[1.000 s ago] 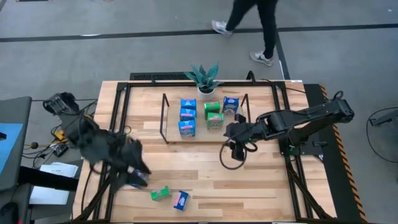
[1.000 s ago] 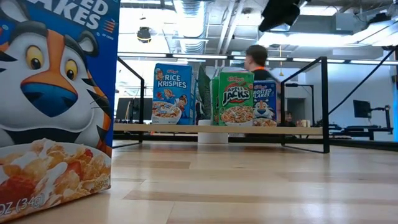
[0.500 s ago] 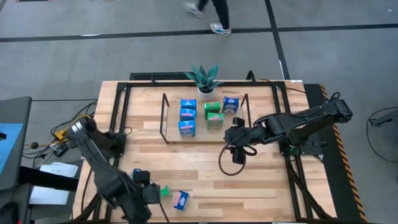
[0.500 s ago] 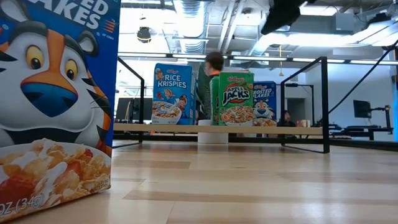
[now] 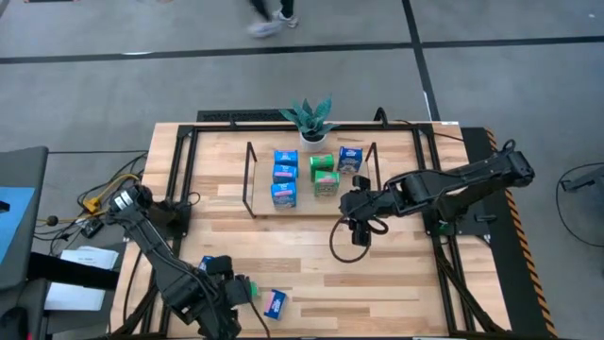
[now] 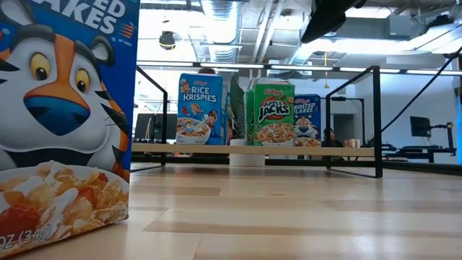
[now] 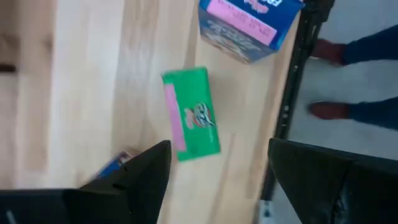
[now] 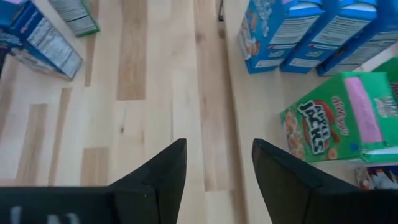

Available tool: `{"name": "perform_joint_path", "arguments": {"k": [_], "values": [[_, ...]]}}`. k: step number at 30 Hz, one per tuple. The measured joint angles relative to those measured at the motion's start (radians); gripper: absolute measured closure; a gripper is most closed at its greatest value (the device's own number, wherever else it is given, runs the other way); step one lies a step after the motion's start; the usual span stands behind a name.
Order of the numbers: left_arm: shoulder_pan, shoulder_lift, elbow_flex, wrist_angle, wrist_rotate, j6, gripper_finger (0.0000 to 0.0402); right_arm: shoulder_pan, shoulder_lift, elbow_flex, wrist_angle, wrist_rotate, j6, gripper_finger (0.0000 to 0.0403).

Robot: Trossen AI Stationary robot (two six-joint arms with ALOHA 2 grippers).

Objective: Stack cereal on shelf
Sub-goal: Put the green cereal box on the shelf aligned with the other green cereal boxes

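Observation:
The shelf (image 5: 311, 204) holds several upright cereal boxes: blue ones (image 5: 284, 174) and green ones (image 5: 325, 175). In the low view they stand on its board (image 6: 216, 149). Near the table's near edge stand a green box (image 5: 248, 285), a blue box (image 5: 274, 302) and another blue box (image 5: 211, 267). My left gripper (image 7: 217, 180) is open above the upright green box (image 7: 191, 113), with the blue box (image 7: 249, 25) beyond it. My right gripper (image 8: 217, 180) is open over bare table by the shelf's right front corner (image 5: 357, 227), holding nothing.
A potted plant (image 5: 310, 120) stands behind the shelf. A large Frosted Flakes box (image 6: 65, 123) stands close to the low camera. A black frame rail (image 7: 289, 106) runs along the table's near edge beside the loose boxes. Open wood lies between shelf and loose boxes (image 5: 311, 255).
My left arm has swung from the table's left middle toward the near edge, and its gripper now hangs over the loose green box. My right arm has hardly moved. A person beyond the far edge has walked toward the left.

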Motion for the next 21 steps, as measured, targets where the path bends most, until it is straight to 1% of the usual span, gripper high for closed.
{"name": "perform_joint_path", "arguments": {"k": [2, 5, 10, 14, 17, 21], "values": [[-0.001, 0.000, 0.000, 0.001, -0.031, 0.033, 0.0143, -0.007, 0.000, 0.000, 0.000, 0.001, 0.000, 0.0200], [-0.009, 0.000, 0.000, 0.005, -0.073, 0.033, 0.0143, -0.012, 0.000, 0.000, 0.001, 0.001, 0.000, 0.0205], [-0.013, 0.002, 0.000, -0.001, -0.064, -0.009, 0.0140, -0.012, 0.000, 0.000, 0.022, 0.001, 0.000, 0.0214], [-0.024, 0.002, -0.007, 0.003, -0.121, -0.032, 0.0121, -0.012, 0.000, 0.000, 0.033, 0.001, 0.000, 0.0220], [-0.039, 0.003, -0.033, 0.021, -0.142, -0.095, 0.0104, -0.012, 0.000, 0.000, 0.040, 0.001, 0.001, 0.0220], [-0.060, 0.004, -0.085, 0.085, -0.141, -0.169, 0.0084, -0.012, 0.000, 0.000, 0.050, 0.001, 0.003, 0.0215]]}}
